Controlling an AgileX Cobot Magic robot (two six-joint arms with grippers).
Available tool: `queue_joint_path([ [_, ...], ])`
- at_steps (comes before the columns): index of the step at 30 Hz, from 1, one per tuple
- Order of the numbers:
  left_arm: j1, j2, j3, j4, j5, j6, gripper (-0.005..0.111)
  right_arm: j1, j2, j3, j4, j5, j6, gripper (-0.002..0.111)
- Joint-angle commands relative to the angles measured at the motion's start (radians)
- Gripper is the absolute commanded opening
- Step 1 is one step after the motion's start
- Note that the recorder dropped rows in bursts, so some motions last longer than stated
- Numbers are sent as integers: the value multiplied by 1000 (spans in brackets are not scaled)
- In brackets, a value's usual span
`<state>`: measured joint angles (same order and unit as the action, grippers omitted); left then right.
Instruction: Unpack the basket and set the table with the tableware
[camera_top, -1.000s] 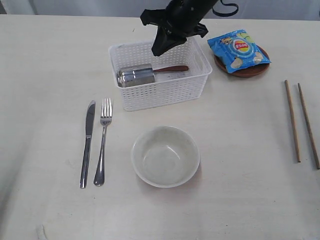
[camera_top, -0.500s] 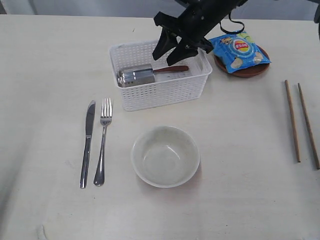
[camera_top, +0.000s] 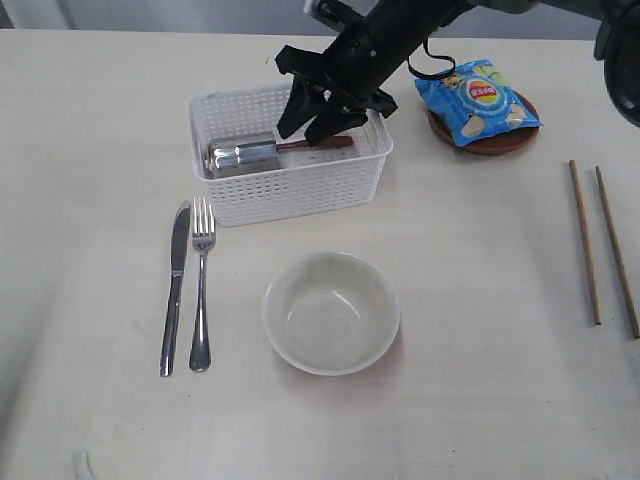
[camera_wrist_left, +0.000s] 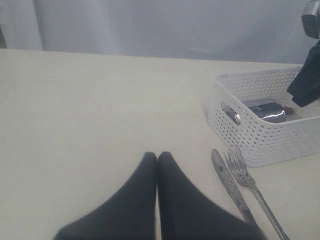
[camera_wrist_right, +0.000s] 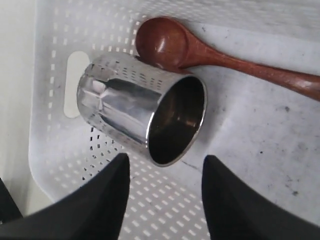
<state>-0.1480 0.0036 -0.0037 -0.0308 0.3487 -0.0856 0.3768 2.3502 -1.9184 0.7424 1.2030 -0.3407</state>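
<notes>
The right claw (camera_top: 306, 124) is held over the white perforated plastic basket (camera_top: 300, 192), its black fingers (camera_wrist_right: 100, 205) spread apart, nothing gripped. Just beneath it, a shiny steel cup (camera_wrist_right: 135, 112) is laid on its side against a reddish-brown wooden spoon (camera_wrist_right: 225, 62). The left claw (camera_wrist_left: 157, 159) is pressed together; a steel knife (camera_wrist_left: 229, 182) and fork (camera_wrist_left: 240, 167) are laid near it on the pale cream table (camera_wrist_left: 90, 110).

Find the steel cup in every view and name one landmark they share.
Exterior view: the steel cup lies on its side in the left half of the basket.
Left wrist view: it shows over the basket's near wall, beyond the fork.
Right wrist view: it lies on its side on the basket floor, next to the wooden spoon.
Shared landmark: the white basket.
</notes>
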Motion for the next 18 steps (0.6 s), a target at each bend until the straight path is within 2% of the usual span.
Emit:
queue_joint_path([
  [1, -5, -4, 4, 1, -2, 3, 0, -5, -11, -38, -141, 2, 94, 43],
  [6, -5, -4, 4, 1, -2, 3, 0, -9, -16, -90, -467, 18, 257, 43],
  [13, -5, -4, 4, 1, -2, 3, 0, -15, -24, -91, -569, 16, 360, 43],
  [18, -5, -4, 4, 1, -2, 3, 0, -15, -42, -91, -724, 18, 460, 43],
])
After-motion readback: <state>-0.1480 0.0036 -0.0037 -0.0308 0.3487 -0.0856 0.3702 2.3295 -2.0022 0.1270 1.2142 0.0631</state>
